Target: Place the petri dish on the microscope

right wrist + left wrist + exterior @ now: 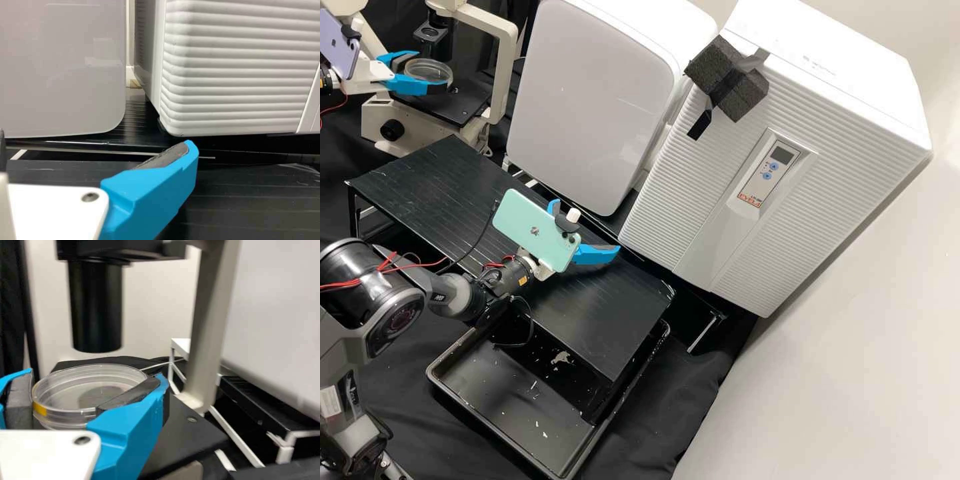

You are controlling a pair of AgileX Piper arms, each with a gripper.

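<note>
At the upper left of the high view, my left gripper (429,69) is shut on the clear petri dish (431,72), holding it level over the black stage (464,105) of the cream microscope (501,41). In the left wrist view, the petri dish (86,390) with a yellow mark on its side sits between the dark pads of my left gripper (92,394), below the black cylinder (96,305) of the microscope. My right gripper (585,228) is over the black rack in the high view; in the right wrist view my right gripper (95,150) stands open and empty.
Two white appliances (593,100) (800,133) stand behind the slatted black rack (433,180). Under the rack's near end lies a black tray (493,413) with pale flecks. The microscope's upright (210,325) rises beside the dish.
</note>
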